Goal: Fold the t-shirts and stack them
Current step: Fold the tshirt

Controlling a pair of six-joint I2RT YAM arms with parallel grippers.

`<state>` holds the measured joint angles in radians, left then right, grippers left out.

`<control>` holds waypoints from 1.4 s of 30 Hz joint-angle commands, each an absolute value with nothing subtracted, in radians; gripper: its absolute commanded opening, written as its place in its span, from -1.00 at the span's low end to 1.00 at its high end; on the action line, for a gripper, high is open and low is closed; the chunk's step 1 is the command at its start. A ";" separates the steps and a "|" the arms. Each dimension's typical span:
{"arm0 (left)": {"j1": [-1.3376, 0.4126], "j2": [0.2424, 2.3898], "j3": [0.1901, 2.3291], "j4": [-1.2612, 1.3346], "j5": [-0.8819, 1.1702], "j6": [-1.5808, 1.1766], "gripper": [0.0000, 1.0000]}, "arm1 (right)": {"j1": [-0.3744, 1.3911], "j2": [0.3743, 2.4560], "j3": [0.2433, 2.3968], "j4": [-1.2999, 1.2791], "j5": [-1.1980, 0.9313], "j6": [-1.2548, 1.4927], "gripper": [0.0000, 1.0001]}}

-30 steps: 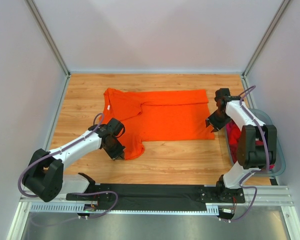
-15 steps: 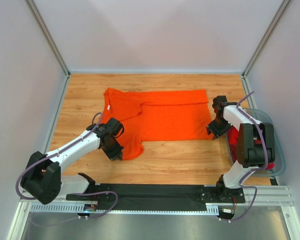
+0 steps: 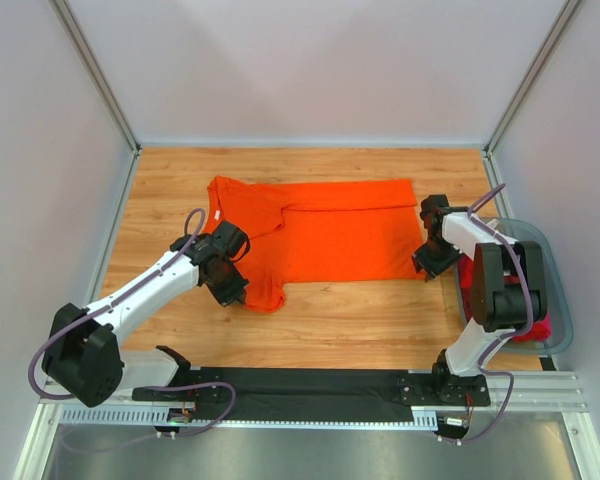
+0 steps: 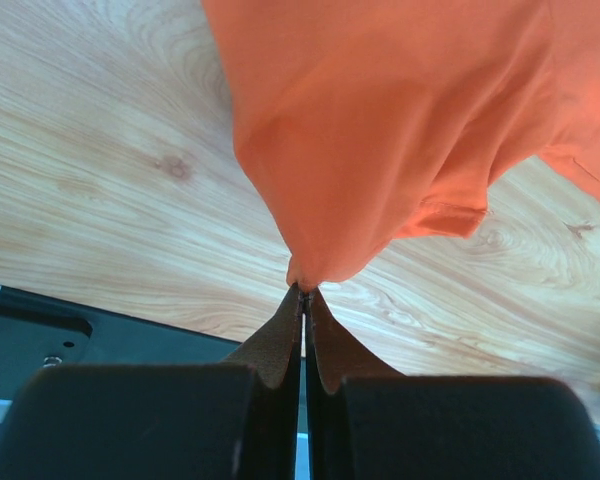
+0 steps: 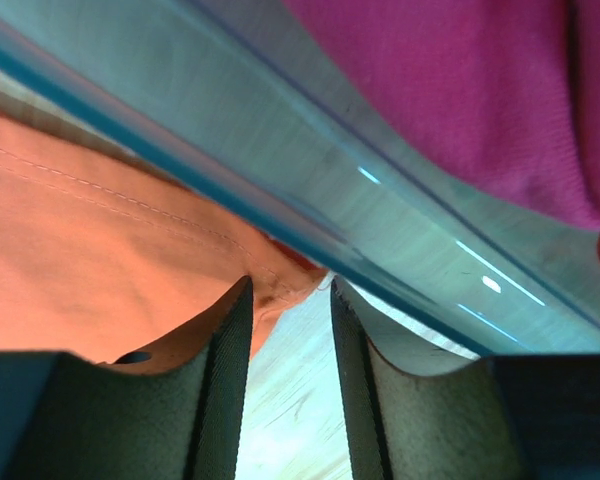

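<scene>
The orange t-shirt [image 3: 320, 235] lies spread on the wooden table, neck toward the left. My left gripper [image 3: 238, 292] is shut on its near-left part; in the left wrist view the cloth [image 4: 380, 130] hangs bunched from the closed fingertips [image 4: 302, 288]. My right gripper [image 3: 423, 266] is open at the shirt's near-right corner [image 5: 280, 285], which lies between the jaws, right beside the tub wall [image 5: 310, 170]. Magenta-pink cloth [image 5: 480, 90] and dark red cloth [image 3: 480, 290] lie in the grey-blue tub [image 3: 558, 310].
The tub stands at the table's right edge, close against my right arm. White walls and metal posts enclose the table on three sides. A black strip [image 3: 310, 385] runs along the near edge between the arm bases.
My left gripper has lifted the shirt's near-left part a little. My right gripper has come down toward me to the shirt's near-right corner.
</scene>
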<state>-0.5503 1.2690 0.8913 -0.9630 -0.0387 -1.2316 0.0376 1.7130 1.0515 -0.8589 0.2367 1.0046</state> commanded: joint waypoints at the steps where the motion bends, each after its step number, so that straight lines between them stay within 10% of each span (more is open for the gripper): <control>1: -0.554 1.270 0.922 -0.986 -0.063 -1.210 -1.00 | 0.041 1.726 1.034 -0.844 0.301 1.048 -0.26; 7: -0.531 1.272 0.930 -0.986 -0.071 -1.192 -1.00 | 0.041 1.726 1.051 -0.841 0.311 1.029 -0.99; 42: -0.167 1.994 1.888 -1.095 -0.097 -0.844 -1.00 | 0.045 2.106 1.782 -1.011 0.219 0.715 -0.99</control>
<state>-0.1802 1.9434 1.7912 -1.0451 -0.1017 -0.8722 0.0509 2.0750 1.7180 -0.9722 0.1997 0.7380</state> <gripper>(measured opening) 0.007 0.014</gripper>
